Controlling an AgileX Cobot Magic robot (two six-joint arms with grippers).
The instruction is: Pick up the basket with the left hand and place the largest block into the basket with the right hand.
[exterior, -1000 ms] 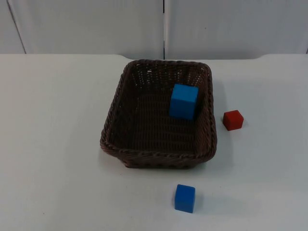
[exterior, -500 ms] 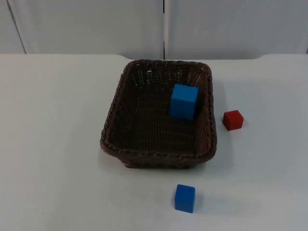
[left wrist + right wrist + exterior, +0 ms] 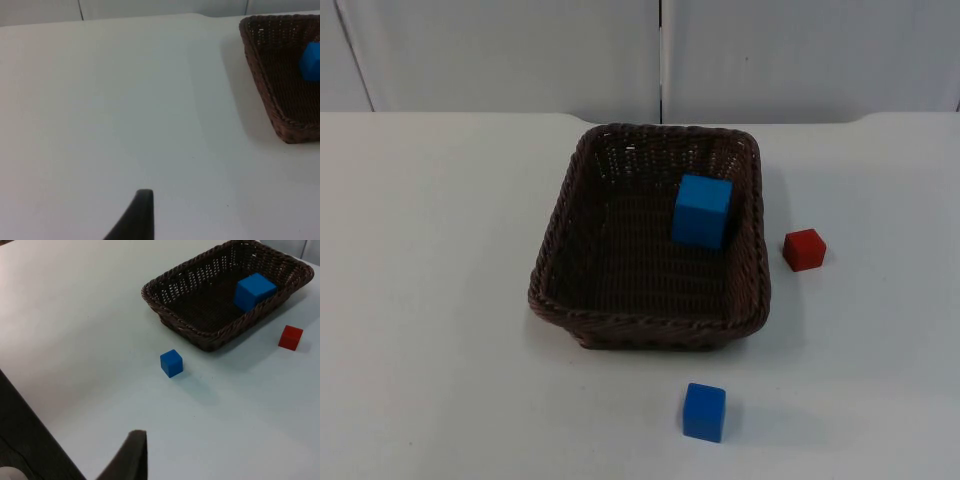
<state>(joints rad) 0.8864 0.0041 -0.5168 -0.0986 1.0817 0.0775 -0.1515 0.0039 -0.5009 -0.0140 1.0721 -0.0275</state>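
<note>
Three blocks and one basket lay on my white bench. The dark brown woven rectangular basket stood flat on the bench near its middle, gripped by nothing. The largest block, a bright blue cube, rested inside the basket, against the wall on my right and toward the far end. It appeared likewise in my left wrist view and my right wrist view.

A smaller blue cube sat on the bench just outside the basket's near wall, apart from it. A small red cube sat on the bench just beside the basket's right wall, not touching it.

My left tool hung over bare bench, well apart from the basket's left wall; one black fingertip was visible, and I could not tell whether this tool was open or closed. My right tool hung over bare bench on the near side of the smaller blue cube, well apart from the basket and from the red cube; again one fingertip was visible, and its state could not be told.
</note>
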